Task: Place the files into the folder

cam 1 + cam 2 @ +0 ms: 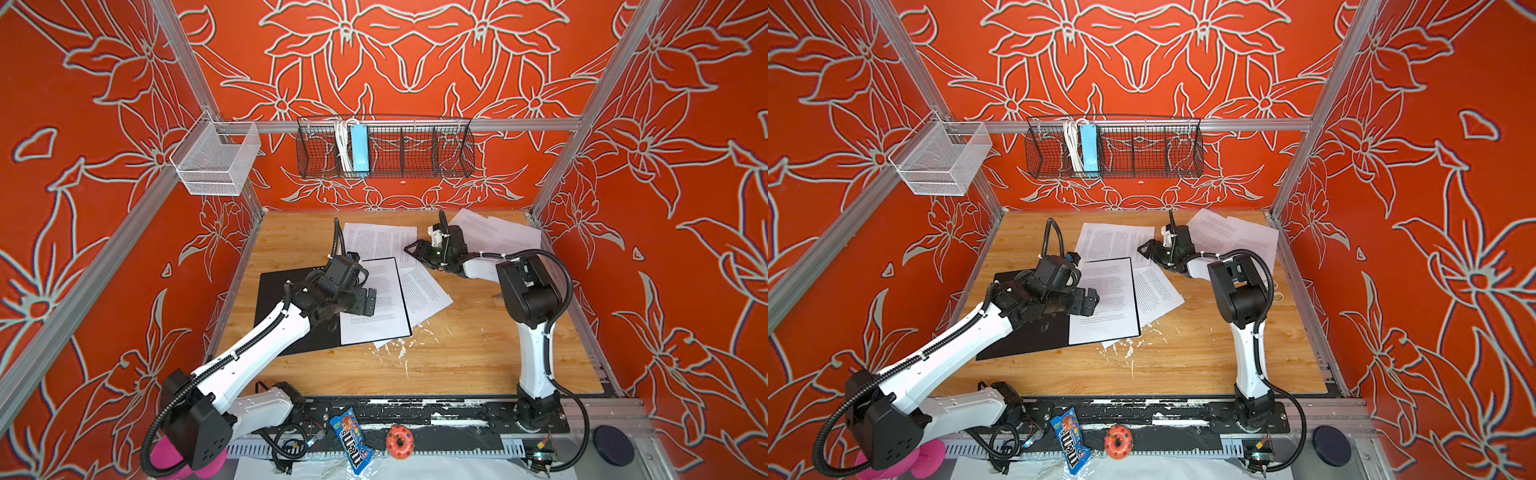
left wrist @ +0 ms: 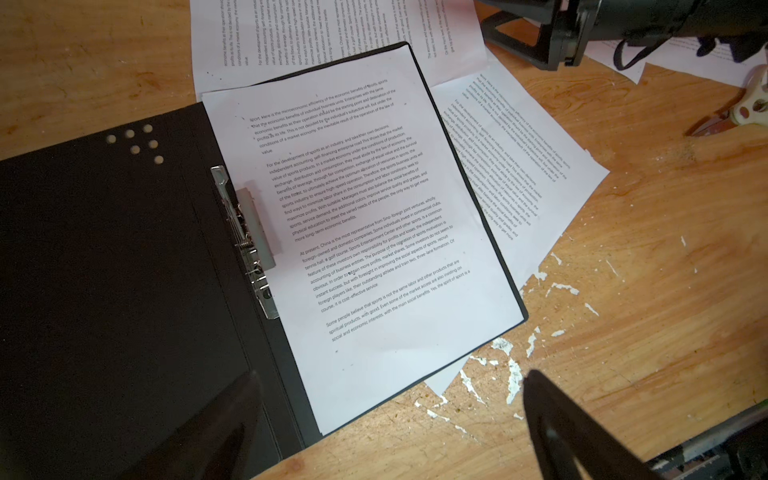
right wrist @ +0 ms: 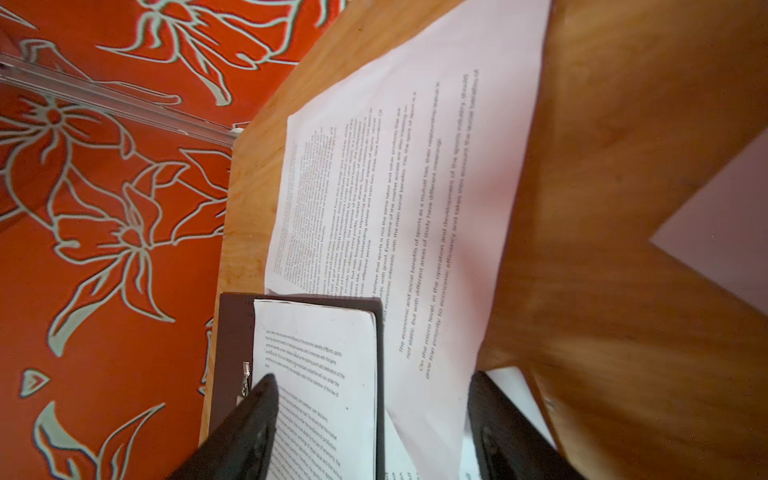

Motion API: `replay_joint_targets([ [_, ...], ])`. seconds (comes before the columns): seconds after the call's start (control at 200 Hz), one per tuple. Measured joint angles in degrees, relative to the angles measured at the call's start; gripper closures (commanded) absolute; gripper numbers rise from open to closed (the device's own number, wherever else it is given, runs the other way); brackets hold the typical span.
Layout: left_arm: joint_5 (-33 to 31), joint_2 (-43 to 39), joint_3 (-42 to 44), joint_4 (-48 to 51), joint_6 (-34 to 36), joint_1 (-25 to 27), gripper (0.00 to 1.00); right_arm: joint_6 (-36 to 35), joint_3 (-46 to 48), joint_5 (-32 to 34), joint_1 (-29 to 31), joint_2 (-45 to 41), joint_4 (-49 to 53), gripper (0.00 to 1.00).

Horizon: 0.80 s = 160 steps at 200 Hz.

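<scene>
Right gripper (image 3: 372,376) jaws apart, empty, above the files (image 1: 380,241) at upper centre; left gripper (image 2: 392,374) wide, empty. I judge the sheets light, limp, slippery; pinch a free corner clear of the folder (image 1: 276,291).

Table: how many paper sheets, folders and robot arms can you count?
Paper sheets showing: 5
Folder: 1
Robot arms: 2
Total: 8

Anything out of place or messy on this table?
Yes. White flakes litter the wooden tabletop beside the near corner of the open black folder, like chipped paint. One printed white paper sheet lies askew, partly trapped under the folder.
</scene>
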<state>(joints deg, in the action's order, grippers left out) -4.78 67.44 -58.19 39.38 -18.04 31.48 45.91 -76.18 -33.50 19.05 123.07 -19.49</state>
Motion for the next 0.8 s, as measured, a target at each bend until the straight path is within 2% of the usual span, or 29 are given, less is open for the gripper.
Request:
replay_joint_targets([
  [0.2, 0.0, 0.0, 0.0, 0.0, 0.0, 0.0, 0.02, 0.4, 0.0, -1.1, 0.0, 0.0, -1.8, 0.33],
  [0.395, 0.0, -0.1, 0.0, 0.0, 0.0, 0.0, 0.02, 0.3, -1.9, 1.5, 0.0, 0.6, 3.6, 0.36],
  [0.58, 0.0, -0.3, 0.0, 0.0, 0.0, 0.0, 0.02, 0.5, -3.5, 2.6, 0.0, 2.4, 6.0, 0.41],
  [0.801, 0.0, -0.7, 0.0, 0.0, 0.0, 0.0, 0.02, 1.0, -5.3, 3.5, 0.1, 4.1, 8.0, 0.53],
])
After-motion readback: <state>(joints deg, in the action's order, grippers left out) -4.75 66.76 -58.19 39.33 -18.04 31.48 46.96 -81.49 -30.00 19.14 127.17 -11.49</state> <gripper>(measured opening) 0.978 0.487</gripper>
